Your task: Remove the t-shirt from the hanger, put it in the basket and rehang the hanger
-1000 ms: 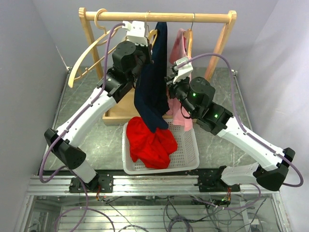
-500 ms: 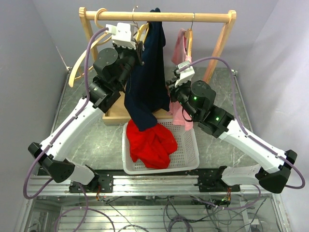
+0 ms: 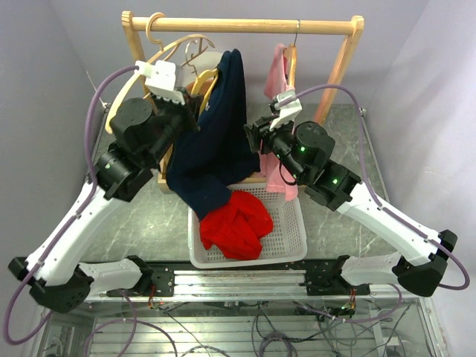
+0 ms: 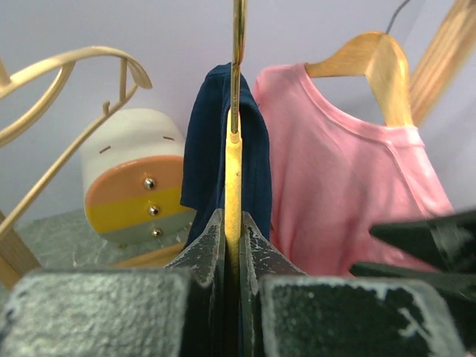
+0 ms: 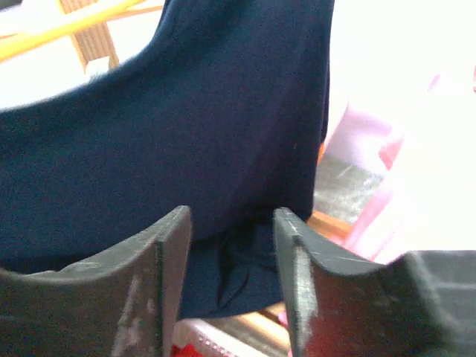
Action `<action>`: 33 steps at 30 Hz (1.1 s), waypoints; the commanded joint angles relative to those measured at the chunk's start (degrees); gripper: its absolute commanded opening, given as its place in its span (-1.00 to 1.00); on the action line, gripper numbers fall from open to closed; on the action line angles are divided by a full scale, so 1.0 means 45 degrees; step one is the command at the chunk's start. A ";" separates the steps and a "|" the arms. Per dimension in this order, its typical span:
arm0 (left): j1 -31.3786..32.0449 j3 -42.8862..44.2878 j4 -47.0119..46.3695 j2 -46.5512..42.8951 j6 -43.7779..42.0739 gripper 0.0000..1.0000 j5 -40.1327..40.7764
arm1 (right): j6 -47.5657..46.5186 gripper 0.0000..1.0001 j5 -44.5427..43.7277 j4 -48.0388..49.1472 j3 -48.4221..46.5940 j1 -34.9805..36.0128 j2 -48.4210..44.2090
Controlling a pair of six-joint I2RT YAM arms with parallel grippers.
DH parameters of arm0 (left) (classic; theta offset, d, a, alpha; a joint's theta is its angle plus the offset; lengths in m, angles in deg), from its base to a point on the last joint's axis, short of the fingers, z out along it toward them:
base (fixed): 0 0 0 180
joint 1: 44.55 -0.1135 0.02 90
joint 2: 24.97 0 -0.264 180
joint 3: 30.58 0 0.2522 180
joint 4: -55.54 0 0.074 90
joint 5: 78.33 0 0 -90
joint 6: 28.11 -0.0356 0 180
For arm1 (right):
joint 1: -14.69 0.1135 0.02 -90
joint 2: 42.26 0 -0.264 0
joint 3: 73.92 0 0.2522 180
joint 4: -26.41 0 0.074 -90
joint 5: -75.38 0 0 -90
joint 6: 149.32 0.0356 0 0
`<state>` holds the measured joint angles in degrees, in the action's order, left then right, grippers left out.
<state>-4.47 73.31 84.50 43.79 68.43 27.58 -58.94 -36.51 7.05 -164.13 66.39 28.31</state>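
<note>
Grey marble-look table (image 3: 160, 223) w/ white basket (image 3: 286, 249) near front, wooden rack (image 3: 260, 26) standing behind it.

We count three garments: one navy shirt (image 3: 216, 141), one pink shirt (image 3: 277, 71) at 1 o'clock, one red shirt (image 3: 236, 223) at 6 o'clock. At least three hangers: yellow hanger (image 4: 233, 186), wooden hanger (image 4: 379, 63), bare hanger (image 4: 89, 50). One basket (image 3: 294, 230), one rack (image 3: 245, 26).

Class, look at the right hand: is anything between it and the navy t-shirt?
Nothing visible. The right hand is open with the navy t-shirt directly ahead of it; the pink shirt hangs off to one side.
</note>
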 commanded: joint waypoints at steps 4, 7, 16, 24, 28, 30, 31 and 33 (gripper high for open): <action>0.0039 -0.2222 0.0228 -0.2206 0.1627 -0.86 -0.1168 | 0.0874 0.45 0.1223 0.1238 -0.1075 -0.0046 0.0706; 0.0040 -0.2836 0.0134 -0.2733 0.1986 -0.86 -0.1433 | 0.1017 0.54 0.1497 0.1333 -0.1614 -0.0047 0.1232; 0.0052 -0.3262 0.0130 -0.2881 0.2149 -0.86 -0.1786 | 0.1323 0.55 0.1967 0.1336 -0.2272 -0.0036 0.2376; 0.0049 -0.3560 -0.0164 -0.2777 0.2160 -0.86 -0.1858 | 0.1317 0.45 0.1475 0.1457 -0.1543 -0.0047 0.2393; 0.0059 -0.3639 -0.0257 -0.2820 0.2173 -0.86 -0.1834 | 0.1292 0.33 0.1207 0.1501 -0.1170 -0.0043 0.2365; 0.0059 -0.3663 -0.0284 -0.2862 0.2181 -0.86 -0.1828 | 0.1311 0.29 0.1138 0.1562 -0.0969 -0.0056 0.2347; 0.0059 -0.3665 -0.0281 -0.2879 0.2180 -0.86 -0.1857 | 0.1333 0.26 0.1117 0.1594 -0.0872 -0.0055 0.2341; 0.0059 -0.3676 -0.0277 -0.2905 0.2188 -0.86 -0.1956 | 0.1325 0.24 0.1045 0.1617 -0.0821 -0.0048 0.2398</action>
<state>-4.47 56.85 87.87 31.96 77.39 20.47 -53.30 -30.24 12.36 -168.72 66.39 39.46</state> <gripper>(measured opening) 0.109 0.632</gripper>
